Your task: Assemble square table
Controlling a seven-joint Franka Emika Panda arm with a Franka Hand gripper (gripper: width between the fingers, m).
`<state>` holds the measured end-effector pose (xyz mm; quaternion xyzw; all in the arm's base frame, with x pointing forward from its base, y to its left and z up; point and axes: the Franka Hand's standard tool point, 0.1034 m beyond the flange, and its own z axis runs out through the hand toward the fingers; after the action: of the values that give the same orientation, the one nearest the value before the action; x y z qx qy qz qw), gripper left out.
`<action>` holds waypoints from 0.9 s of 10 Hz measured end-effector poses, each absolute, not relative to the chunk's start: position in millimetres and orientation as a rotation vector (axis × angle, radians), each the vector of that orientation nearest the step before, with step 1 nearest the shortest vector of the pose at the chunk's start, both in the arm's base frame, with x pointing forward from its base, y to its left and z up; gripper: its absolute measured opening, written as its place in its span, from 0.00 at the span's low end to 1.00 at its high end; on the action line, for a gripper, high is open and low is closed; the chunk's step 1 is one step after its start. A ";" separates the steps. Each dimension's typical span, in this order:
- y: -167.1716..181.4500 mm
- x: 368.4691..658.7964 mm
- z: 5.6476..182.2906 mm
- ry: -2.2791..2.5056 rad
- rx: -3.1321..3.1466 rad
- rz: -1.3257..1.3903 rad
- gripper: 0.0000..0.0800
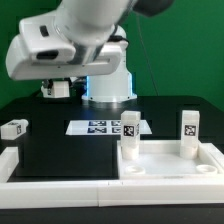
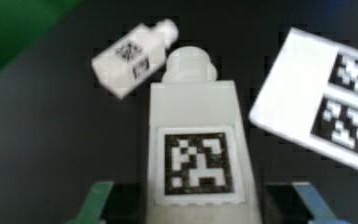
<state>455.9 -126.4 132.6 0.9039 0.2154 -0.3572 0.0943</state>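
My gripper point(image 2: 204, 204) is shut on a white table leg point(image 2: 197, 120). The leg's tag faces the wrist camera, and a green finger point(image 2: 105, 200) and a blue finger point(image 2: 309, 200) flank it. In the exterior view the gripper point(image 1: 56, 90) hangs well above the black table, at the exterior view's left. The white square tabletop point(image 1: 170, 165) lies at the front right, with two legs standing upright in it, one point(image 1: 130, 130) and the other point(image 1: 188, 126). A loose leg point(image 1: 14, 128) point(image 2: 131, 55) lies on its side at the far left.
The marker board point(image 1: 100, 127) point(image 2: 327, 95) lies flat at the middle back, in front of the robot base point(image 1: 108, 85). White border rails point(image 1: 60, 190) run along the front and the left of the black table.
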 end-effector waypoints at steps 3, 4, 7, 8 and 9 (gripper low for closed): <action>-68.6 510.9 173.9 0.596 2.766 -0.817 0.36; -49.4 534.1 191.4 0.526 2.784 -0.731 0.36; -12.9 569.7 199.7 0.480 2.870 -0.416 0.36; -13.6 572.4 200.6 0.490 2.891 -0.299 0.36; -12.8 573.8 200.6 0.507 2.908 -0.176 0.36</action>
<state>573.8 -12.8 200.6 0.9792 0.1709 -0.0593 0.0919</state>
